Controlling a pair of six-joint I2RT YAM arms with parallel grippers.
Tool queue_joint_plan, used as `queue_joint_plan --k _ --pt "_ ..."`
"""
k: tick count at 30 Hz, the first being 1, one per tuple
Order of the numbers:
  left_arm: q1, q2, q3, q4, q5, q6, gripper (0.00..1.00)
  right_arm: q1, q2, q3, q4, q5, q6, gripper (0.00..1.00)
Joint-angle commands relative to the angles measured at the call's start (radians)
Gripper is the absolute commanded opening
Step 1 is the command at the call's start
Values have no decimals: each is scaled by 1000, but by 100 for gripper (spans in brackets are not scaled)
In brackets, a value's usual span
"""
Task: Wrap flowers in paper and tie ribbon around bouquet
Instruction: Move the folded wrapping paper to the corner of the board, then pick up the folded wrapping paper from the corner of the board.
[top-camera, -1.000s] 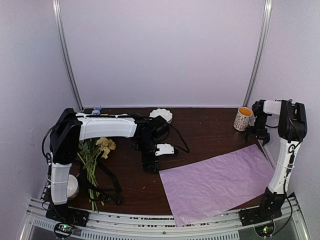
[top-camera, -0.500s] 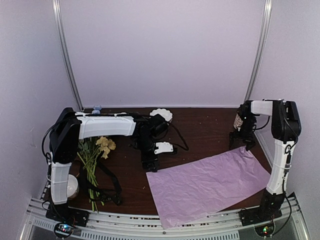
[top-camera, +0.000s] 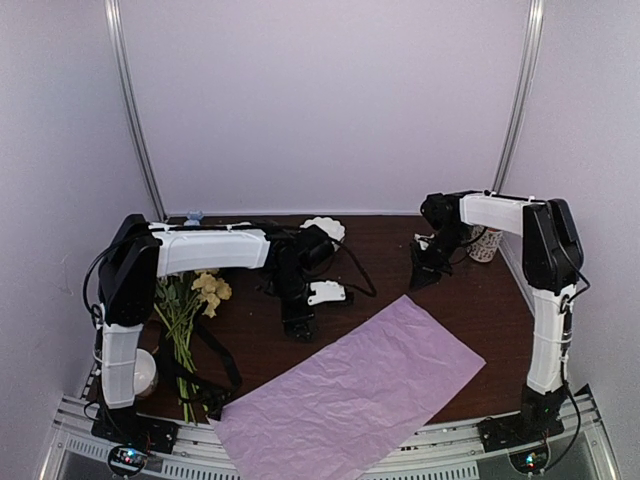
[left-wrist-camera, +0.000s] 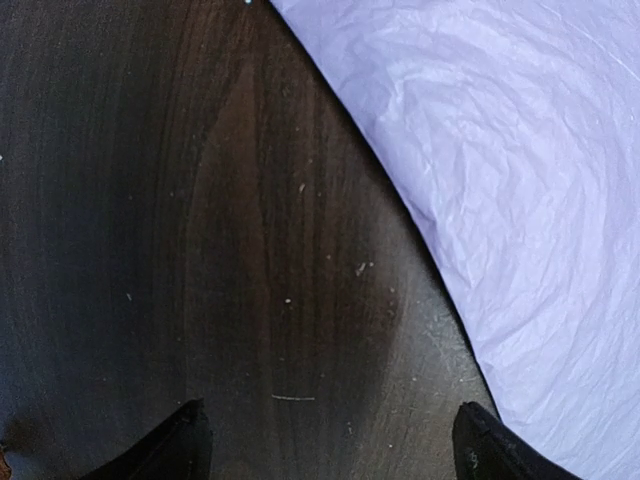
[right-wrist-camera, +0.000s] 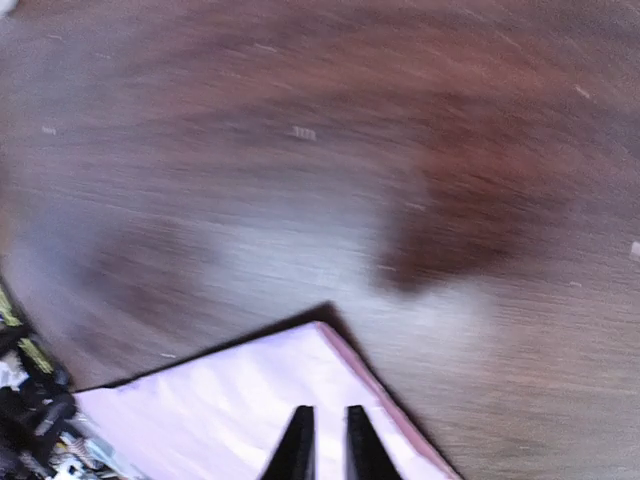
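Two tools are in view. The right tool (right-wrist-camera: 325, 452) has its two fingers drawn almost together on the far corner of the paper (top-camera: 350, 390). That corner sits slightly off the surface (top-camera: 385, 262), with a dark shadow line under its edge. The left tool (left-wrist-camera: 335, 440) is spread wide with nothing between its fingers. It hangs over bare wood just beside the paper's far left edge.

There is one sheet of paper, lilac face up and finely creased. It lies askew across the near half of the surface, and its near left corner reaches out over the front rail (top-camera: 300, 445).

One bunch of flowers (top-camera: 185, 325) lies well to the left of the paper, green stems pointing toward the near edge and pale yellow blooms at the far end. The stems overlap too much to count. The left arm (top-camera: 210, 250) spans above the blooms. One black ribbon (top-camera: 232, 372) loops between the stems and the paper's near left corner.

Beyond the paper's far side stand one white scalloped dish (top-camera: 322, 228) and one patterned mug (top-camera: 487, 245), the mug half hidden behind the right arm (top-camera: 500, 212). One round white thing (top-camera: 145, 372) sits left of the flowers, farthest from the paper and partly hidden by the left arm.
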Motion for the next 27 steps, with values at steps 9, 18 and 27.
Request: queue_joint_plan --k 9,18,27 --pt "24 -40 5 7 35 6 86 36 -66 15 -16 34 19 21" --pt "21 -27 12 15 10 2 84 97 -420 -444 93 315 209 66" --pt "13 -20 39 45 -1 -26 84 171 -558 -804 112 367 489 80"
